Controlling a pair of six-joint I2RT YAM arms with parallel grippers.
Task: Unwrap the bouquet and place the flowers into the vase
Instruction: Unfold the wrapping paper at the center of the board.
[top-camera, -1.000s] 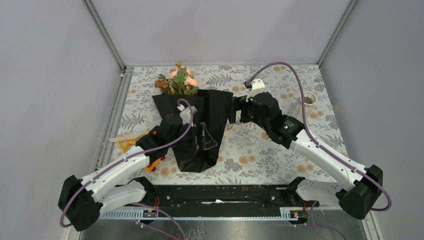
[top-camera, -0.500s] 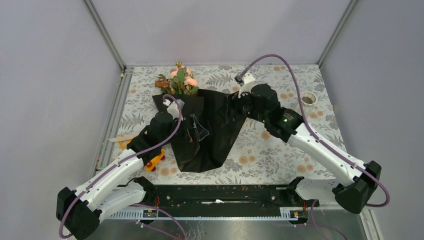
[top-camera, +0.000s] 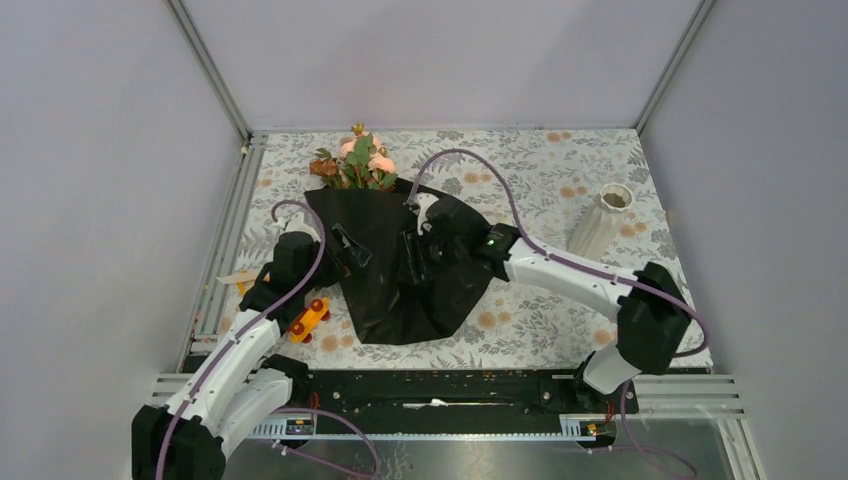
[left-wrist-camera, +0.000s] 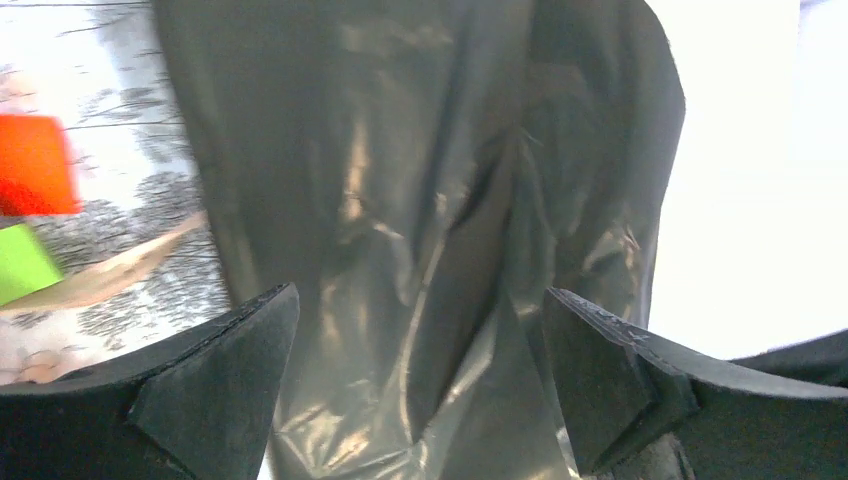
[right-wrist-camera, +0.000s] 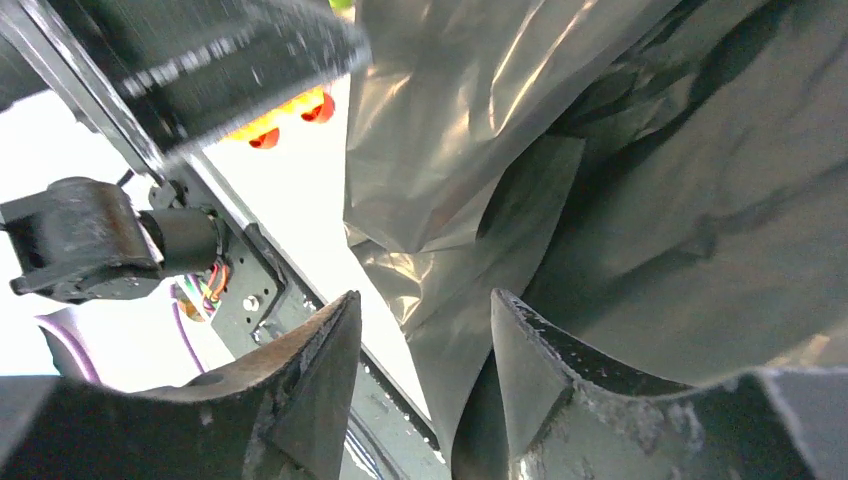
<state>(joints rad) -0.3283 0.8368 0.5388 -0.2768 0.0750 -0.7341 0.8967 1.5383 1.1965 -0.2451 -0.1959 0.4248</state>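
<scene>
Black glossy wrapping paper (right-wrist-camera: 600, 200) fills the view around the right gripper (right-wrist-camera: 425, 300). Its jaws stand partly apart with a loose fold hanging in the gap, and light shows on one side of the fold, so nothing looks pinched yet. That placement seems meant to catch the sheet's right flap for peeling. The left gripper (left-wrist-camera: 420, 300) hangs fully released just above the paper's left side, jaws straddling a crease, probably ready to pin or lift the opposite flap.

From above, the bouquet (top-camera: 400, 300) lies flat mid-way across the floral tablecloth (top-camera: 540, 330). Its cone is spread wide, with the flowers (top-camera: 358, 165) poking out at the far end and their stems hidden under the wrap. A toy-block car (top-camera: 310, 318) sits just beside the wrap's left edge. The white ribbed vase (top-camera: 602, 222) stands upright, well apart at the far right, with no flowers in it.
</scene>
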